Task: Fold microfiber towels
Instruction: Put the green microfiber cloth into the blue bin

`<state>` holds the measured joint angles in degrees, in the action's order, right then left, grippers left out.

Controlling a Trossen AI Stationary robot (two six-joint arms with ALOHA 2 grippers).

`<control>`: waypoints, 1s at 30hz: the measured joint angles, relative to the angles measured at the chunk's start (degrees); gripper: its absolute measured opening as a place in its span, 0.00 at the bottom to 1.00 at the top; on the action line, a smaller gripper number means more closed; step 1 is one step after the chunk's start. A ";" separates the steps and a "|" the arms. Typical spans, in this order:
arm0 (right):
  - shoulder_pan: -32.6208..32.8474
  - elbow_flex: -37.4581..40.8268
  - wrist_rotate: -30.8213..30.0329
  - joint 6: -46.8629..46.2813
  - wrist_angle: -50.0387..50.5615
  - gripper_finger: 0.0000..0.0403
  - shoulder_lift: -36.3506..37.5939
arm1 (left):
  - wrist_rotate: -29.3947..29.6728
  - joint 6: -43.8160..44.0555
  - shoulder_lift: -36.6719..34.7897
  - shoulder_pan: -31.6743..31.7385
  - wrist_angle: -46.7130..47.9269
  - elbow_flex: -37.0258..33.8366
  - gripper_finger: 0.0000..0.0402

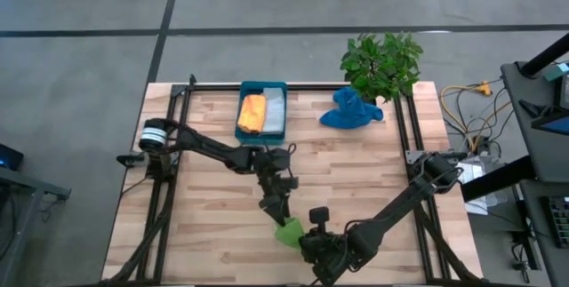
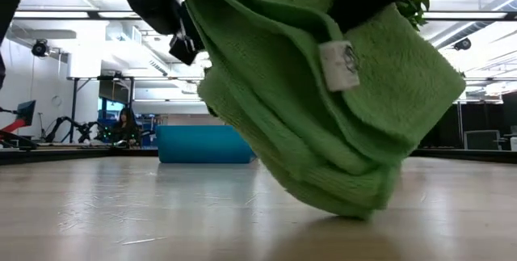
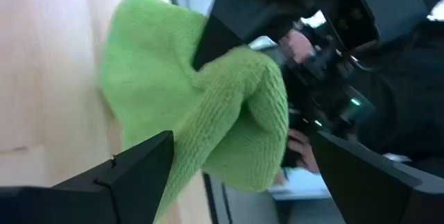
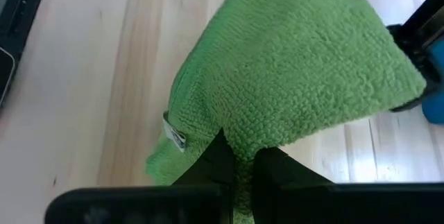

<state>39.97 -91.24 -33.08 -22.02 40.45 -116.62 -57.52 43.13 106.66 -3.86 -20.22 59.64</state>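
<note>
A lime green towel (image 1: 289, 232), folded into several layers, is raised near the table's front edge between my two grippers. My right gripper (image 4: 239, 156) is shut on it, reaching in from the near right (image 1: 302, 241). My left gripper (image 3: 241, 141) is open and comes from the far left (image 1: 274, 209), one finger on each side of the towel's bulging fold (image 3: 243, 120). An orange towel (image 1: 252, 113) and a grey towel (image 1: 274, 111) lie in the teal tray (image 1: 262, 85). A blue towel (image 1: 351, 111) lies crumpled on the table at the back right. My right gripper pinches a bunched part of the green towel (image 4: 239, 137) between its two fingers, close to the white label (image 4: 173, 135), several layers thick. The fingers slant down from the near right. The towel hangs tilted, and its lowest fold (image 2: 355, 206) reaches down to the table top. My left gripper's finger (image 3: 142, 172) stands close against the towel; whether it touches I cannot tell.
A potted plant (image 1: 382, 60) stands at the far right corner behind the blue towel. Black frame rails (image 1: 404, 127) run along the table's left, right and far sides. Bare wood (image 1: 356, 171) lies in the middle of the table.
</note>
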 joint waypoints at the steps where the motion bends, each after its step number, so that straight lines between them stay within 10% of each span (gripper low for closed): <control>1: 0.02 0.00 0.00 0.00 0.06 0.03 0.00 | -1.14 0.09 0.88 0.00 -0.36 0.66 0.83; 30: -3.39 0.26 -0.40 -6.93 2.31 0.03 0.00 | -0.54 2.48 0.39 -2.34 -5.29 0.96 0.83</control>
<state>36.58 -90.98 -33.48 -28.95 42.76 -116.62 -58.06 45.61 107.04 -6.20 -25.51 60.60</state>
